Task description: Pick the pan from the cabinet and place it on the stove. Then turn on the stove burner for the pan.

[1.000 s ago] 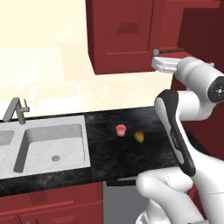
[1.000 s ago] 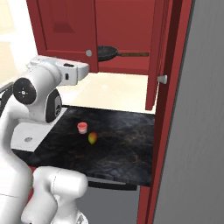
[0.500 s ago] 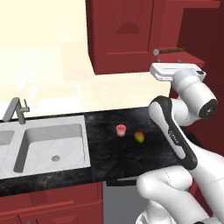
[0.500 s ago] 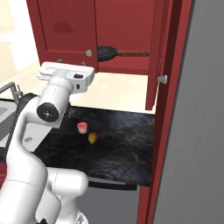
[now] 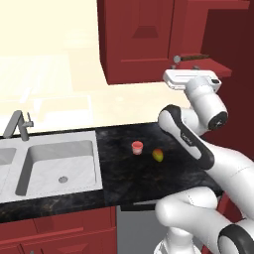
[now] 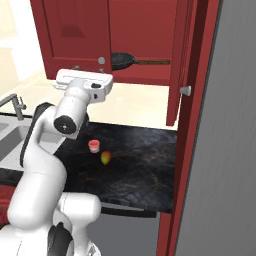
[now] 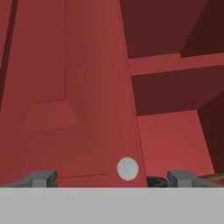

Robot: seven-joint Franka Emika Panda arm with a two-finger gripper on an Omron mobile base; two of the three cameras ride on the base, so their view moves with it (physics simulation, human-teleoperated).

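Hovering just below the cabinet [image 6: 75,35], the gripper [image 7: 111,178] has its fingertips [image 7: 41,178] spread wide apart with nothing between them. The pan [image 6: 122,60] lies on the cabinet's bottom shelf behind the open right door [image 6: 182,55], its wooden handle pointing right. On the black counter [image 6: 135,160] sit a small red cup [image 6: 93,146] and a fruit [image 6: 105,158].
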